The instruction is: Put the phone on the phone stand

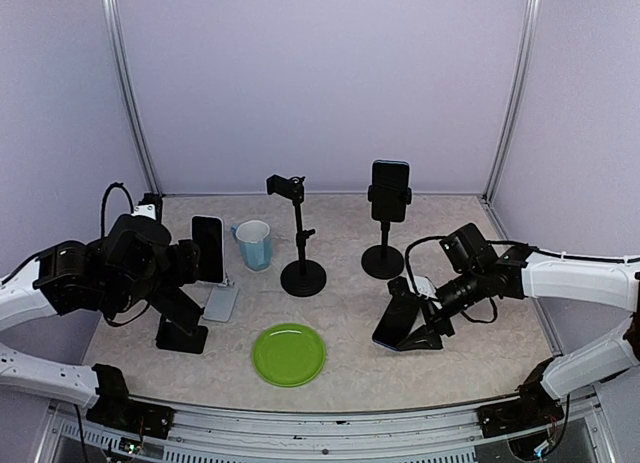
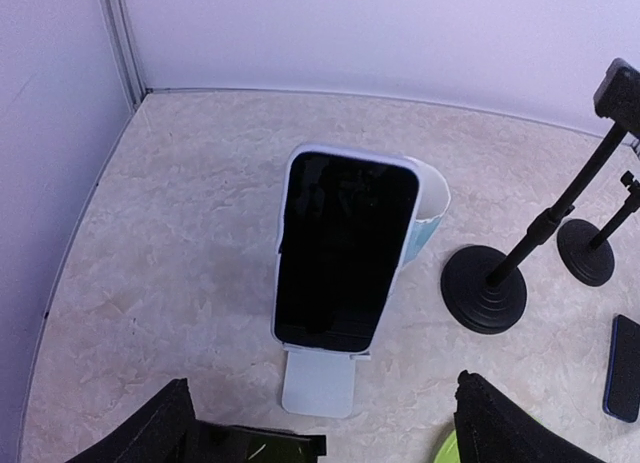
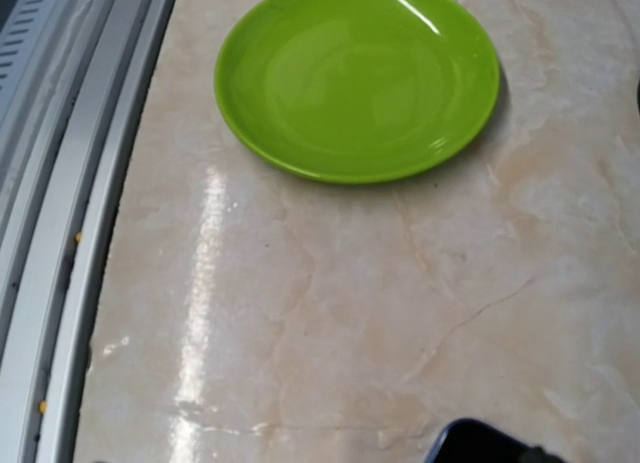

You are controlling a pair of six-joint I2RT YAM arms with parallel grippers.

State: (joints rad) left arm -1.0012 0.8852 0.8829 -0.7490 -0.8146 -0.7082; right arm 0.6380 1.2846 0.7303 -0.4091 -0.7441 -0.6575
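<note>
From the left wrist, the propped phone (image 2: 345, 248) hides most of the cup (image 2: 430, 218) behind it and the upright of its white stand (image 2: 318, 383). The left tool (image 2: 322, 398) shows only as two dark fingers (image 2: 150, 433), cut off at the picture's near edge, where a sliver of green plate (image 2: 447, 449) also peeks in. The right edge clips the clamp (image 2: 622, 91) of the empty phone stand (image 2: 485, 288) and a dark phone (image 2: 625, 368). The right wrist view catches only that phone's corner; from above, the right tool (image 1: 420, 318) blends into it, its spread unreadable.
</note>
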